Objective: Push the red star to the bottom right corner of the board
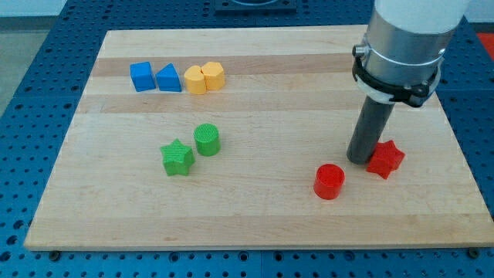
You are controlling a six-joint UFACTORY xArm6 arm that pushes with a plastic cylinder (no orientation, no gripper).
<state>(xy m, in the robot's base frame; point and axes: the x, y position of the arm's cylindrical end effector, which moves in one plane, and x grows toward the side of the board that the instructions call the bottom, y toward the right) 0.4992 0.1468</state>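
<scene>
The red star lies on the wooden board at the view's right, a little below mid-height. My tip stands on the board right at the star's left side, touching or nearly touching it. A red cylinder sits just below and left of my tip. The board's bottom right corner lies below and right of the star.
A green star and a green cylinder sit left of centre. Near the view's top left stand a blue cube, a blue triangular block and two yellow blocks in a row.
</scene>
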